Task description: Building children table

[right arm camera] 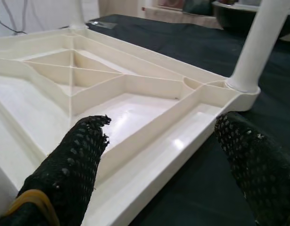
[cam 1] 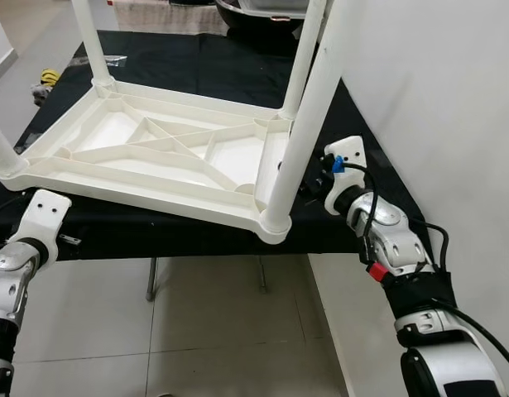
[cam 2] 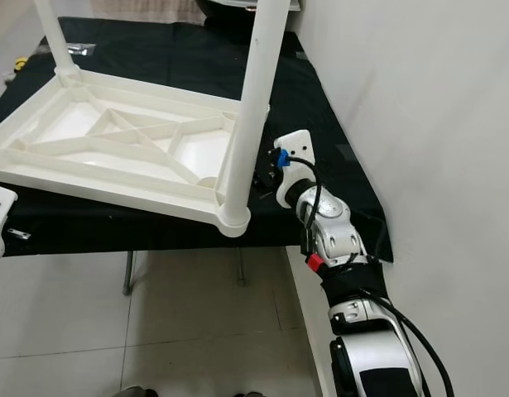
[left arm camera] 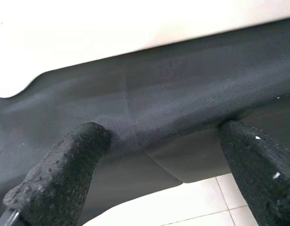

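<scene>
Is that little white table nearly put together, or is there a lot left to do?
Mostly assembled, it seems. The white tabletop lies upside down on the black-covered bench with a leg standing in each of its four corner sockets. In hand: the right gripper, fingers open, sits at the top's edge, and the left gripper, open, is by the bench's front edge. Left: probably checking the legs and turning it upright.
</scene>
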